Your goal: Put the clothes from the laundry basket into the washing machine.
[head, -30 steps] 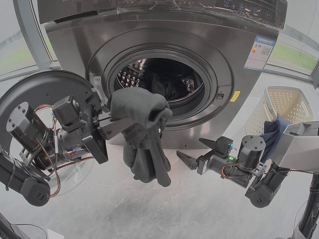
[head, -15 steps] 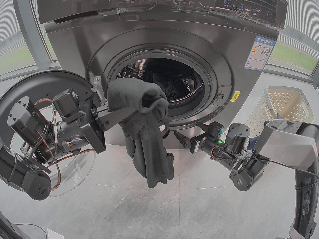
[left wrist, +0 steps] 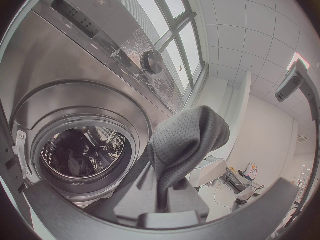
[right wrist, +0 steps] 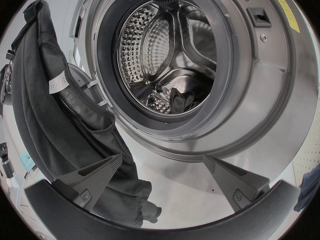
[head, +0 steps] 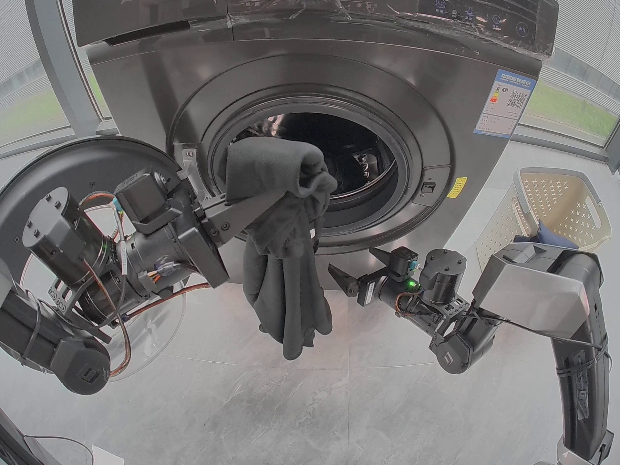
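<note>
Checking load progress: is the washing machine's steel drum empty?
No, a dark crumpled garment lies at the bottom of the perforated steel drum.

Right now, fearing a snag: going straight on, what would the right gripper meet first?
The right gripper probably meets the washing machine front below the door ring; the dark garment hangs close beside that line. Depth unclear.

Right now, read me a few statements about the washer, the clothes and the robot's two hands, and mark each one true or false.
1. The left hand is shut on a dark grey garment. True.
2. The washing machine door is closed. False: it stands open.
3. The right hand holds a garment. False: it is open and empty.
4. Dark clothing lies in the drum. True.
5. The laundry basket is empty. False: a blue cloth is in it.
</note>
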You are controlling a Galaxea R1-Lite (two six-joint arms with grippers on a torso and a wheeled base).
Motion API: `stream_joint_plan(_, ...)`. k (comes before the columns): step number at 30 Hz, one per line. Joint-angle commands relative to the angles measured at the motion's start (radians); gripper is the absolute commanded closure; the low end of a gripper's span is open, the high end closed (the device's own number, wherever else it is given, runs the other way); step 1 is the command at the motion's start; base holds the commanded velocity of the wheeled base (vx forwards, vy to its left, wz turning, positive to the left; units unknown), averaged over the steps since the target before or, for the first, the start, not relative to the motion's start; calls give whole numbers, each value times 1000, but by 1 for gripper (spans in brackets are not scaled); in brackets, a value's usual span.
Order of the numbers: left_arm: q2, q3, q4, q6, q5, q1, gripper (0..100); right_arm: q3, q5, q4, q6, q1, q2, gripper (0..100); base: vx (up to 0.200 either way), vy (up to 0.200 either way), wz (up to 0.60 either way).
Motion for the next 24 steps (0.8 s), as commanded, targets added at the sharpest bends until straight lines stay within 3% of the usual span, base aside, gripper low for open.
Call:
stream_joint_plan(1, 3, 0, -1, 0, 0, -10, 100, -38, 0, 2, -1, 12, 29, 0, 0, 0, 0)
stream_joint_plan(6, 5, 2, -1, 0, 0, -15, 100, -92, 5, 12, 1, 44, 47, 0, 0, 0, 0)
stream_joint_plan(10, 3, 0, -1, 0, 1, -15, 100, -75, 51, -3, 11, 91, 49, 0, 0, 0, 0)
stream_joint_plan(14, 3, 2, -1, 0, 1, -15, 100, -77, 59, -3, 11, 105, 47, 0, 0, 0, 0)
stream_joint_plan(18, 0, 10, -1, 1, 3, -13, 100, -88, 131, -5, 11, 114, 47, 0, 0, 0, 0)
stream_joint_plan(24, -3, 13, -1, 1, 0, -12, 100, -160, 169, -15, 15, 119, 63, 0, 0, 0, 0)
